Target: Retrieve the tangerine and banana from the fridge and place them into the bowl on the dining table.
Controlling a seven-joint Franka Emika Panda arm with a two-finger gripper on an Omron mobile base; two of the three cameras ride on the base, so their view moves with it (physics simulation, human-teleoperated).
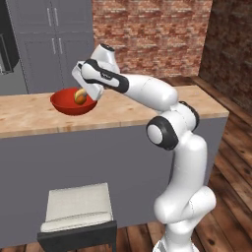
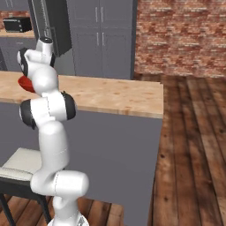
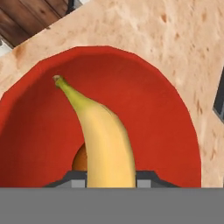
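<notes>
My jaws (image 3: 110,181) are clamped partway on the banana (image 3: 103,140), hanging it over the red bowl (image 1: 61,104) near the middle of the worktop's (image 1: 29,115) depth, tangerine (image 3: 80,160) already inside the bowl, peeking out beside the banana.

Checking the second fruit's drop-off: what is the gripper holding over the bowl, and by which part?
The gripper holds the banana by its thick lower end, stem tip pointing away over the red bowl.
</notes>
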